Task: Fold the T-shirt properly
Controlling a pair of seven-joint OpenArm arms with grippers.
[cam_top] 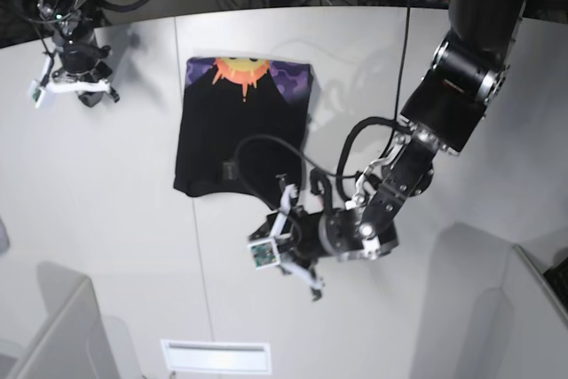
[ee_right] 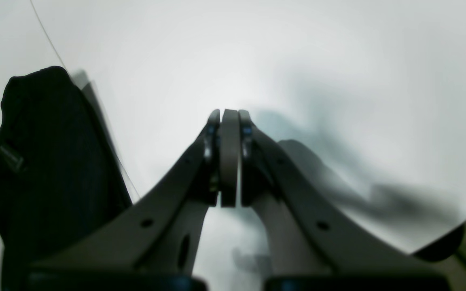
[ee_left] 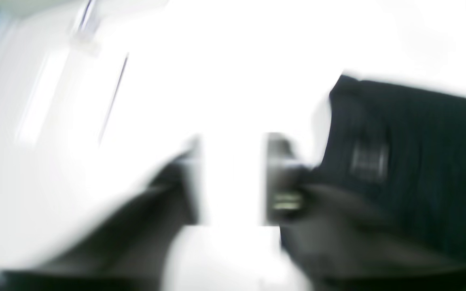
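Note:
The T-shirt [cam_top: 240,126] lies folded into a black rectangle on the white table [cam_top: 115,219], its orange sun print at the far edge. It also appears as dark cloth [ee_left: 419,161] in the left wrist view and dark cloth [ee_right: 55,169] in the right wrist view. My left gripper [cam_top: 288,246] hovers just off the shirt's near right corner. In the blurred left wrist view the left gripper [ee_left: 231,141] is open, with only bare table between its fingers. My right gripper [cam_top: 80,86] is far off to the shirt's left. Seen close up, the right gripper [ee_right: 229,117] is shut on nothing.
A black cable loop [cam_top: 266,153] from the left arm hangs over the shirt's near right part. Grey panels stand at the near left [cam_top: 53,326] and near right [cam_top: 497,308]. A white slotted plate [cam_top: 216,357] sits at the table's front edge.

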